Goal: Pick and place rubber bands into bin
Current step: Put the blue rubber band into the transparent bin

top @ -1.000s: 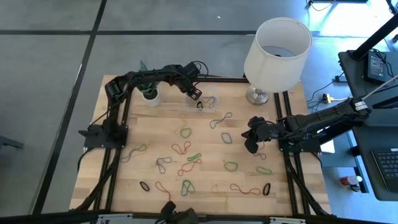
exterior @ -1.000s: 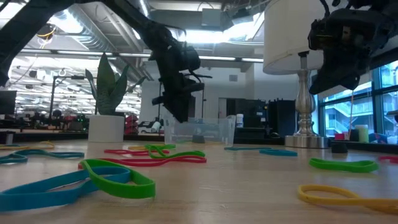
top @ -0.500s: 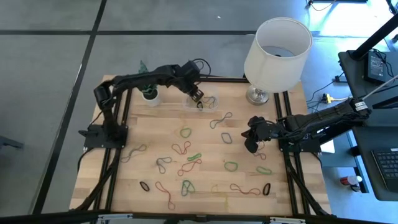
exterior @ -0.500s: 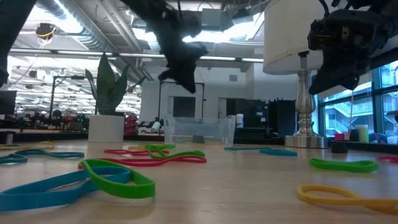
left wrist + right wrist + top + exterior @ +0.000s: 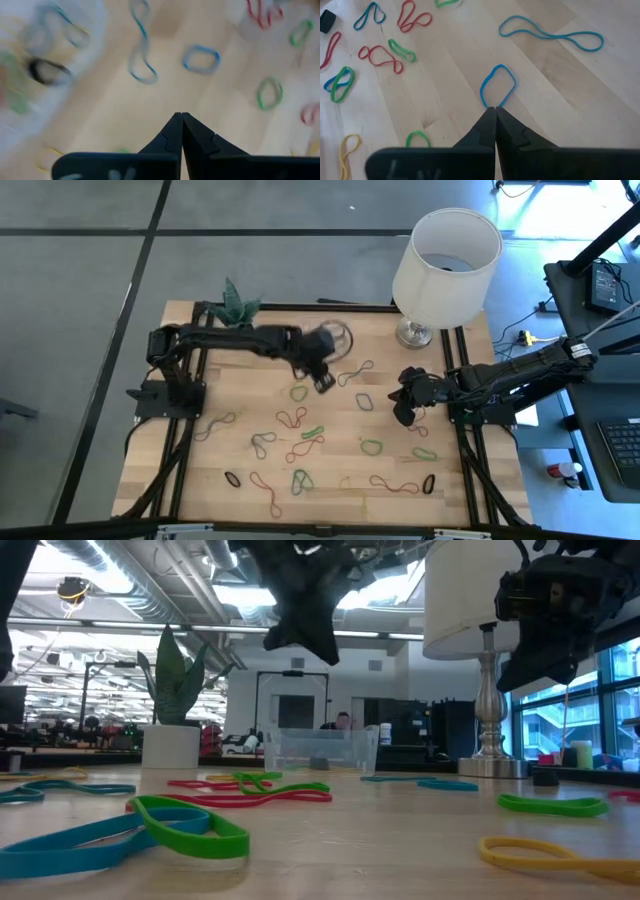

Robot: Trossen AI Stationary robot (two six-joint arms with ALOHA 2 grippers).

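High view: left gripper [image 5: 322,376] jaws clenched empty, just near of the shallow clear plastic bin [image 5: 333,340], likely seeking another rubber band; right gripper [image 5: 404,402] clenched, idle.

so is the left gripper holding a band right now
No, the left gripper has its fingers shut together with nothing between them.

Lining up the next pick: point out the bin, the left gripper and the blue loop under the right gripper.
bin [image 5: 320,748]: low view, clear front wall.
left gripper [image 5: 181,120]: left wrist view, closed fingertips.
blue loop [image 5: 498,85]: right wrist view, on the band's far edge.
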